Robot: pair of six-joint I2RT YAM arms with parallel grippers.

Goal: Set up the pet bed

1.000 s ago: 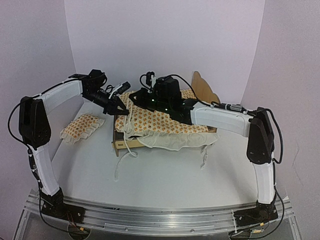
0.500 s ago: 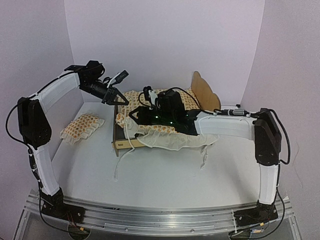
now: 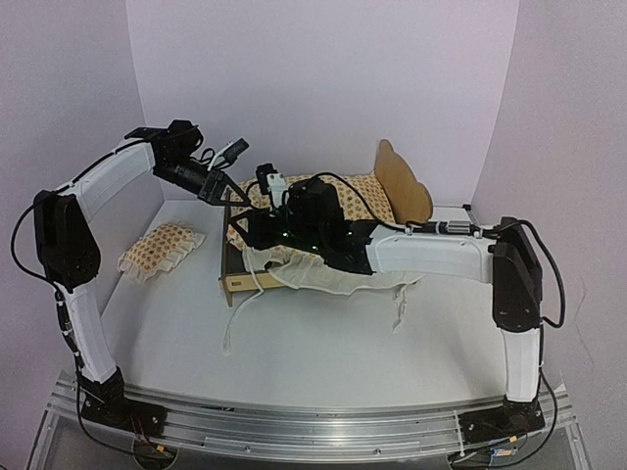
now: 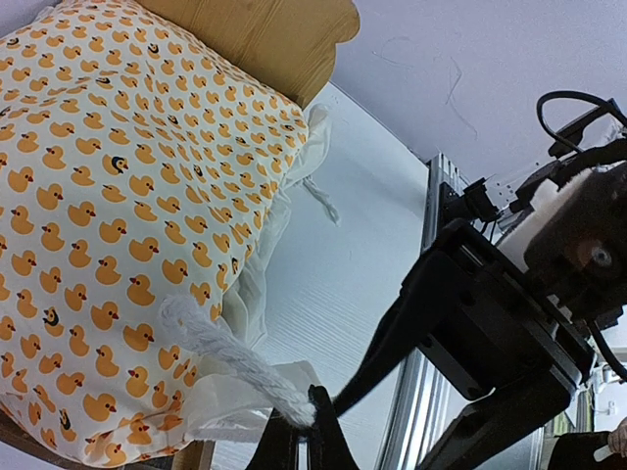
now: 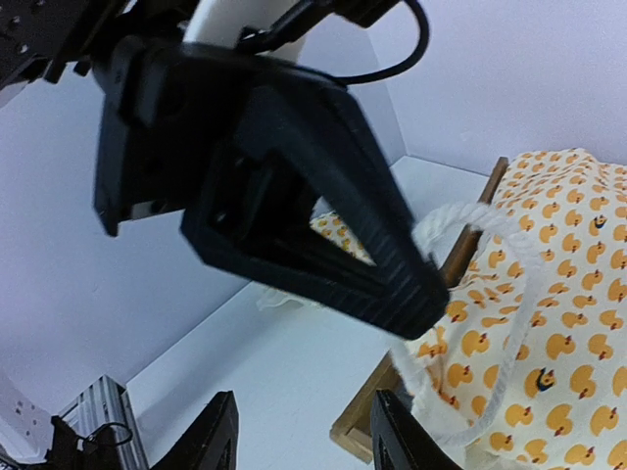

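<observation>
The pet bed [image 3: 232, 281] stands mid-table, its scalloped headboard [image 3: 404, 186] at the far right and its low footboard [image 5: 376, 409] at the left. A duck-print mattress cushion [image 4: 98, 196] lies on it. My left gripper [image 4: 309, 431] is shut on the end of a white tie cord [image 4: 225, 352] of the cushion, above the foot end [image 3: 226, 192]. Just to the right and lower, my right gripper [image 5: 309, 446] stands open with nothing between its fingers, beside the footboard [image 3: 247, 227]. The cord loops [image 5: 490, 225] over the cushion's corner.
A small ruffled duck-print pillow [image 3: 162, 250] lies on the table left of the bed. Loose white ties hang off the cushion's front at the left [image 3: 235, 313] and right [image 3: 400, 308]. Walls close in on the left, back and right.
My left gripper has closed on the tie cord and lifted it slightly up. My right gripper has opened and moved down-left toward the footboard.
</observation>
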